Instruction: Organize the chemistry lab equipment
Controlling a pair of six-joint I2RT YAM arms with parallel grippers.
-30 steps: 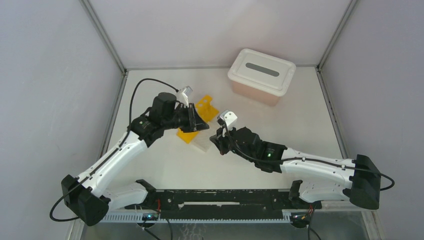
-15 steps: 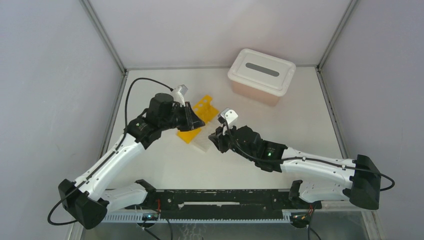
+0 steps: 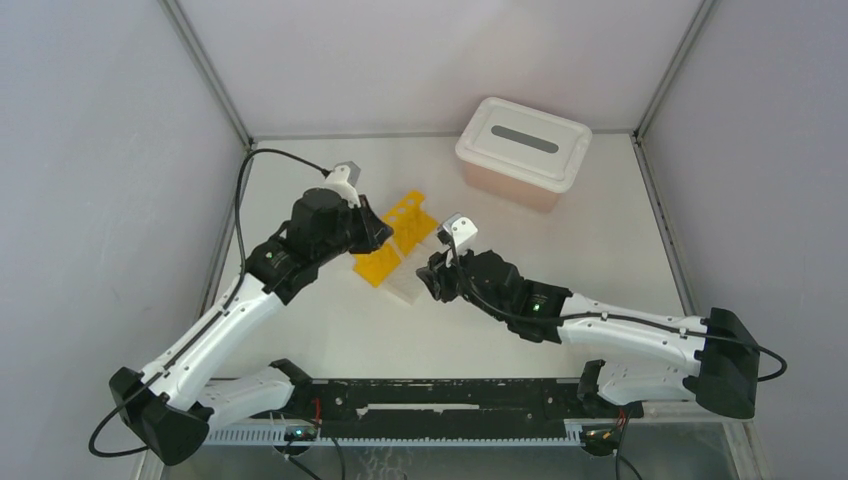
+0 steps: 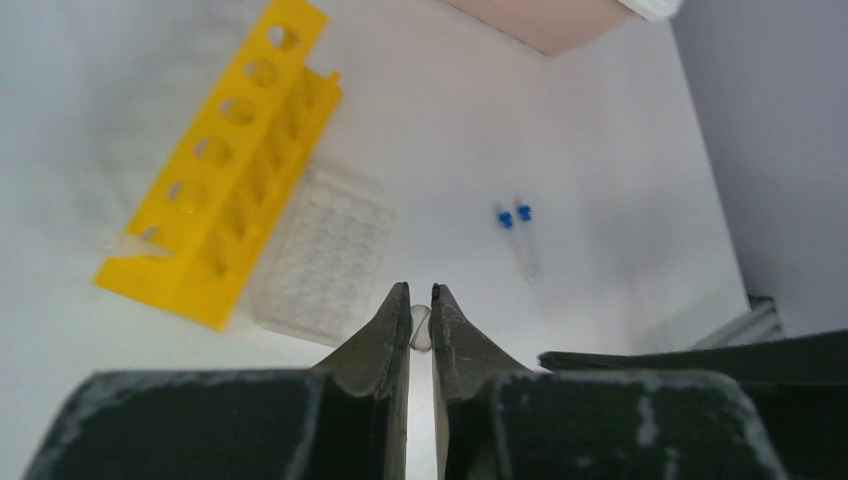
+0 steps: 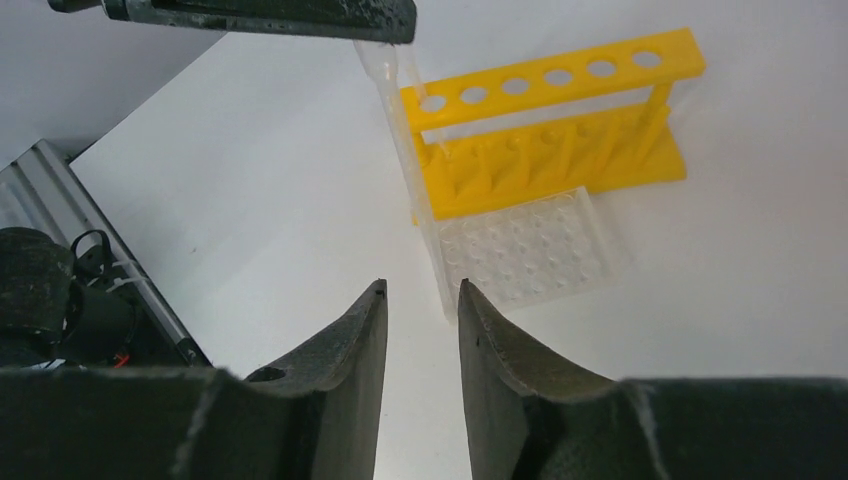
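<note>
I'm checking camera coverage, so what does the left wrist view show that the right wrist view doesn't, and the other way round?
Only the left wrist view: two tiny blue-capped clear tubes lying side by side, and a corner of the large pink tub. Only the right wrist view: the long stem of the thin clear dropper hanging from the left hand, plus the right hand, fingers open. Both: the yellow plastic tube rack with round holes and the small clear grid rack beside it.
</note>
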